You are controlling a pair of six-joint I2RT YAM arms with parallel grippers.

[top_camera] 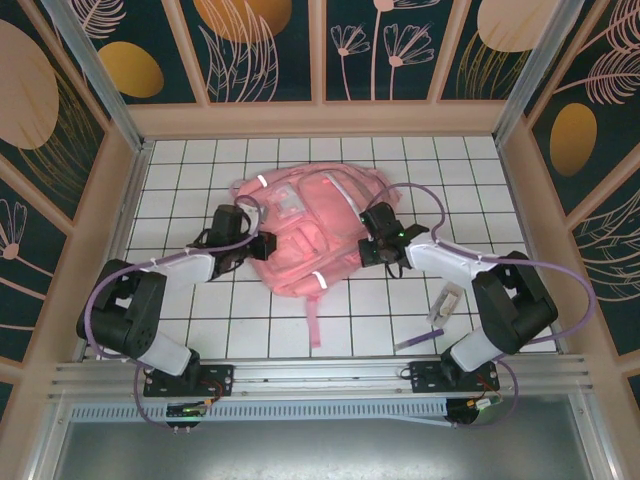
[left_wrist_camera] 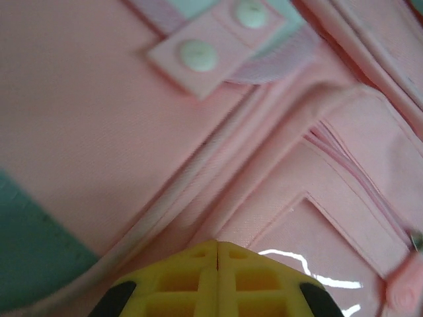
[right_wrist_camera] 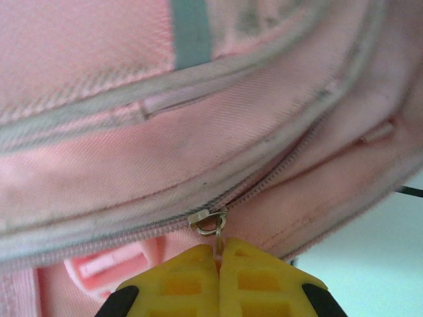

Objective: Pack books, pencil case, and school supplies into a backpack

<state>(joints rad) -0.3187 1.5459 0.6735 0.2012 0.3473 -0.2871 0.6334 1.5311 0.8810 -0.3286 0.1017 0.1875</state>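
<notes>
White square tiles (top_camera: 190, 300) covered the table, boxed in by wooden rails and dark panels painted with flowers. At the left edge of the backpack (top_camera: 300, 225) sat the left gripper (top_camera: 264, 245). In its wrist view the yellow fingers (left_wrist_camera: 192, 277) were pressed flat together over pink cloth below a snap tab (left_wrist_camera: 198, 56); whether any fabric was caught between them could not be told. The backpack lay flat near mid-table, one strap (top_camera: 314, 315) trailing toward the arms' bases.

At its right edge the right gripper (top_camera: 368, 252) was clenched on the small metal zipper pull (right_wrist_camera: 217, 232), the slider just above its fingertips. The zip track (right_wrist_camera: 291, 165) ran away from that slider, up and to the right across the wrist view. Any pull would probably have to follow that line along the bag's curved rim, and the right arm was the one placed for it.

Right of the backpack and apart from it, the pencil case (top_camera: 447, 302) and the purple pen (top_camera: 418, 341) lay on bare tiles beside the right arm.
</notes>
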